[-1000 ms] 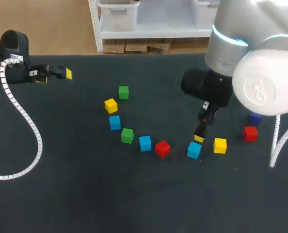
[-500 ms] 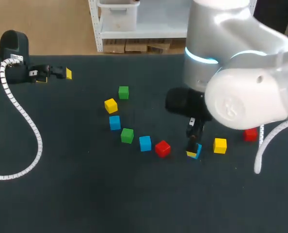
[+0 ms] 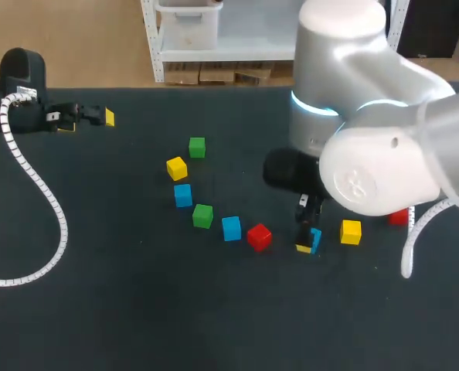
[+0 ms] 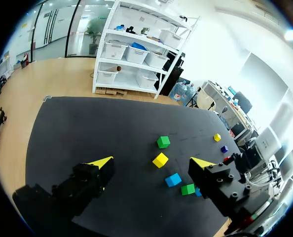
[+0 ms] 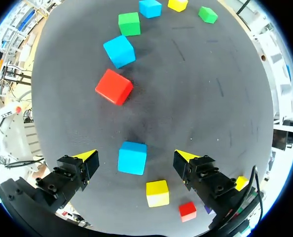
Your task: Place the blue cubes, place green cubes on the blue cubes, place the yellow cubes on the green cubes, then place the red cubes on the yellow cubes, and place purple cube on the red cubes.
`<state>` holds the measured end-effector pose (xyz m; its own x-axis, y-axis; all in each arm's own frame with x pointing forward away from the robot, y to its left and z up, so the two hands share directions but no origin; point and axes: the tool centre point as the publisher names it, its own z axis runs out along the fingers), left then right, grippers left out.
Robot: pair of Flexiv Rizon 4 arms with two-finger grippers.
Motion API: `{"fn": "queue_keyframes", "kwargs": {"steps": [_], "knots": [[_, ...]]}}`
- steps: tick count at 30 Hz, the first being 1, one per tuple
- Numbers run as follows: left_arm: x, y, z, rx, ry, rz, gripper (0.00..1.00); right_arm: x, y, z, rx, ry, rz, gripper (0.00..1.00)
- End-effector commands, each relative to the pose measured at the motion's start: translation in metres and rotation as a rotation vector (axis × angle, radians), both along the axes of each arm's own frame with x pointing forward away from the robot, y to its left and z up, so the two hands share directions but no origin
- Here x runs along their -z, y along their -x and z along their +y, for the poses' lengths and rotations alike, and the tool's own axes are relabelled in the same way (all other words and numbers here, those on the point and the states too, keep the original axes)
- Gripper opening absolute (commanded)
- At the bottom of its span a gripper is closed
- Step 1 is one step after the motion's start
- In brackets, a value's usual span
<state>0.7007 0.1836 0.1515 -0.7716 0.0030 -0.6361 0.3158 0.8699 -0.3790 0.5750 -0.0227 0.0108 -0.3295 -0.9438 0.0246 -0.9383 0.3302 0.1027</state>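
Note:
My right gripper (image 5: 135,158) is open and stands over a blue cube (image 5: 132,158), which lies between its fingers without touching either. In the head view this blue cube (image 3: 316,238) peeks out beside the right gripper (image 3: 307,243). Ahead of it lie a red cube (image 5: 114,87), a blue cube (image 5: 119,51), a green cube (image 5: 129,23) and another blue cube (image 5: 150,8). A yellow cube (image 5: 157,193) and a red cube (image 5: 187,211) lie behind the fingers. My left gripper (image 3: 90,117) is open and empty at the table's far left.
In the head view the cubes curve from a green cube (image 3: 197,147) and a yellow cube (image 3: 176,168) through a blue cube (image 3: 183,195), a green cube (image 3: 202,216), a blue cube (image 3: 231,228) and a red cube (image 3: 259,236). A yellow cube (image 3: 351,231) lies to the right.
My right arm has swung left and come down, so its open fingers now straddle the blue cube they were above. The left arm and the cubes have stayed put.

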Motion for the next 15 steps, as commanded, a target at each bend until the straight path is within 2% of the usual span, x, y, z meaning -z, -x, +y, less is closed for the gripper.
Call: {"fn": "queue_keyframes", "kwargs": {"steps": [1,13,14,15], "knots": [[0.001,0.001,0.001,0.002,0.005,-0.005,1.0,0.008,-0.002,-0.001,0.001,-0.001,0.003,1.0],[0.001,0.001,0.001,0.002,0.005,-0.005,1.0,0.023,-0.007,-0.004,0.001,-0.004,0.033,1.0],[0.001,0.001,0.001,0.002,0.005,-0.005,1.0,0.023,-0.008,-0.004,0.0,-0.005,0.034,0.91],[0.001,0.001,0.001,0.002,0.005,-0.005,1.0,0.023,-0.008,-0.004,-0.002,-0.003,0.032,0.66]]}}
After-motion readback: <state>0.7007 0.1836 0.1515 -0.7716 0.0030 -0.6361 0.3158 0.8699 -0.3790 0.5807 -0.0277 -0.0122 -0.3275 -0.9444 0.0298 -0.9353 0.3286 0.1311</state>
